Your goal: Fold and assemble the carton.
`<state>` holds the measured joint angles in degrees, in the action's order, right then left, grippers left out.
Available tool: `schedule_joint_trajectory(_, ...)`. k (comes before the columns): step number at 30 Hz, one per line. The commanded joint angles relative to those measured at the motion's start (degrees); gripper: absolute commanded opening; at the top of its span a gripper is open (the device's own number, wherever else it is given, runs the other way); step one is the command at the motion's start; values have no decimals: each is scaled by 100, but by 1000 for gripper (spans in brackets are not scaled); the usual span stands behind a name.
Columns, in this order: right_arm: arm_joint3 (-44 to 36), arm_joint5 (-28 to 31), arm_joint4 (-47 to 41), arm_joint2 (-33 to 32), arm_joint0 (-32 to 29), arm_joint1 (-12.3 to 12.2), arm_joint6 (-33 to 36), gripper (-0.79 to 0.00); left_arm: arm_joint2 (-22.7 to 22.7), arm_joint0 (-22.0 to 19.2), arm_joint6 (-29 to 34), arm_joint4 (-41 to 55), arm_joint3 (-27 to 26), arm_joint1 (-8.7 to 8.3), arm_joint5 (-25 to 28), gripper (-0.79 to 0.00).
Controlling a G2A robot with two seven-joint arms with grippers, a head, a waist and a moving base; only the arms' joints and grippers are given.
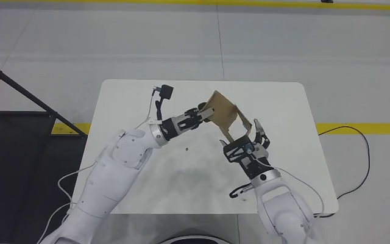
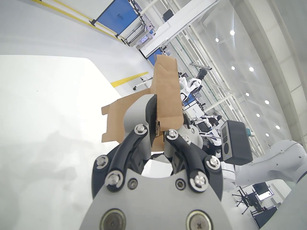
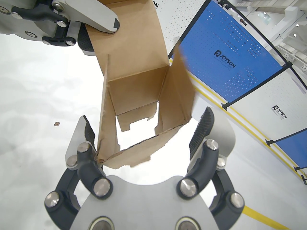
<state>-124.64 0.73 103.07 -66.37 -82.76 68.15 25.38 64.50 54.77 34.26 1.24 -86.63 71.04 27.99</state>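
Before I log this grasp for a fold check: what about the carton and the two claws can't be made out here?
1. Left wrist view: the left claw grips the carton; its far finger is hidden behind the flap.
2. Top view: whether the right claw touches the carton is too small to tell.
3. Right wrist view: one carton wall's edge is blurred, so its gap to the nearby pad is unclear.

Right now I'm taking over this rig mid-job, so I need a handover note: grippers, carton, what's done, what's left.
Left gripper: shut on one wall of the carton.
Right gripper: open, fingers either side of the carton's near open end.
Carton: held over the table, tilted.
Done: opened out into a tube.
Left: both ends are open and the flaps unfolded; fold and tuck them.
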Motion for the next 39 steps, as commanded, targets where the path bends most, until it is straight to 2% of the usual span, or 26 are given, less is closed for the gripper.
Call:
schedule_joint_trajectory(1, -4, 34, -31, -52, -23, 3, -37, 0, 19, -12, 147, 43, 6, -11, 29, -785)
schedule_joint_trajectory(6, -20, 145, -279, -180, -90, 11, -214, 0, 88, -23, 298, 182, 12, -30, 52, -785)
schedule_joint_trajectory(15, 103, 822, -1535, -657, -303, -10, -1116, 0, 132, -51, 252, 362, 80, -29, -57, -785)
schedule_joint_trajectory(21, 78, 951, -1464, -841, -490, -34, -1251, 0, 126, -70, 247, 484, 118, -22, -143, -785)
schedule_joint_trajectory(28, 115, 1453, -1441, -909, -573, -66, -1457, 0, 172, -101, 323, 667, 175, -25, -185, -785)
schedule_joint_trajectory(35, 184, 2062, -1420, -980, -528, -109, -1537, 0, 203, -137, 639, 969, 221, -38, -215, -785)
schedule_joint_trajectory(39, 173, 2190, -1261, -965, -507, -123, -1452, 0, 202, -179, 898, 1212, 271, -42, -190, -785)
